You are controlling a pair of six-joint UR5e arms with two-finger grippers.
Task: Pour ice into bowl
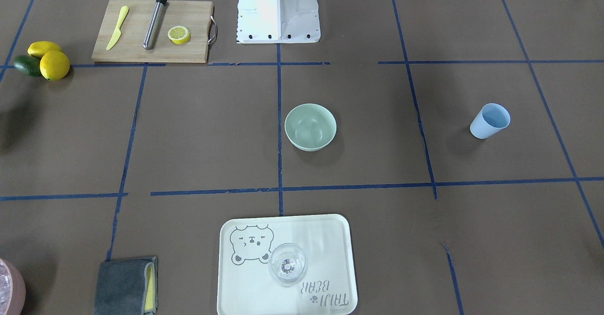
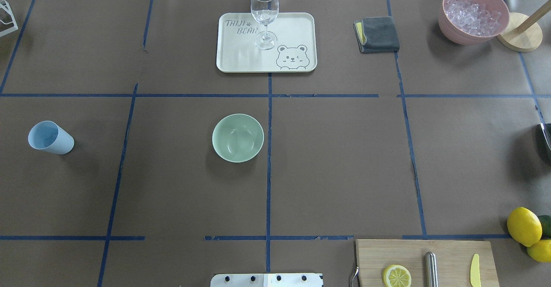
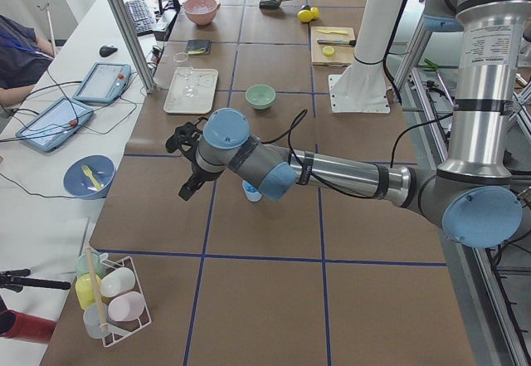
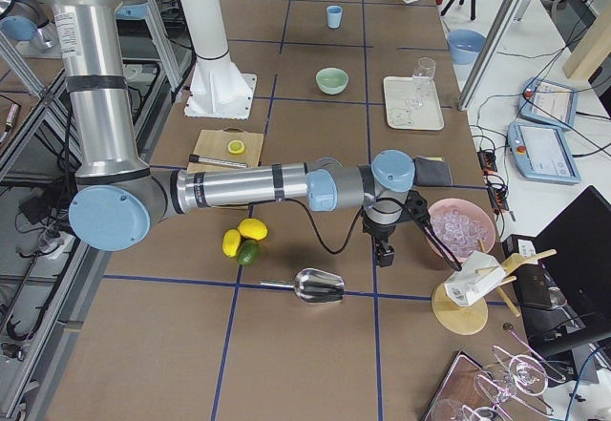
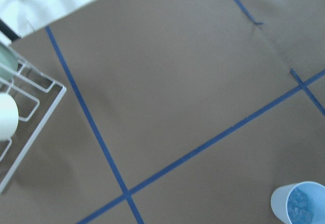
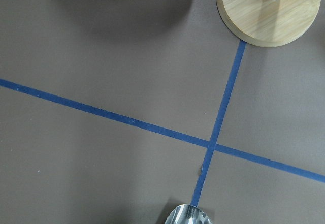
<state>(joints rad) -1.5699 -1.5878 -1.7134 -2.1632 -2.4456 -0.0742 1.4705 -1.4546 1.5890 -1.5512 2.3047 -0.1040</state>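
My left jaws hang over the brown papered surface (image 2: 335,171), wide open. My right jaws are wide open too. Small clear glassy ice cubes (image 5: 299,211) lie inside the light blue plastic cup (image 5: 278,203), near my left jaws. The round pale mint-green plastic bowl (image 2: 237,137) stands between both jaws, well apart from each.
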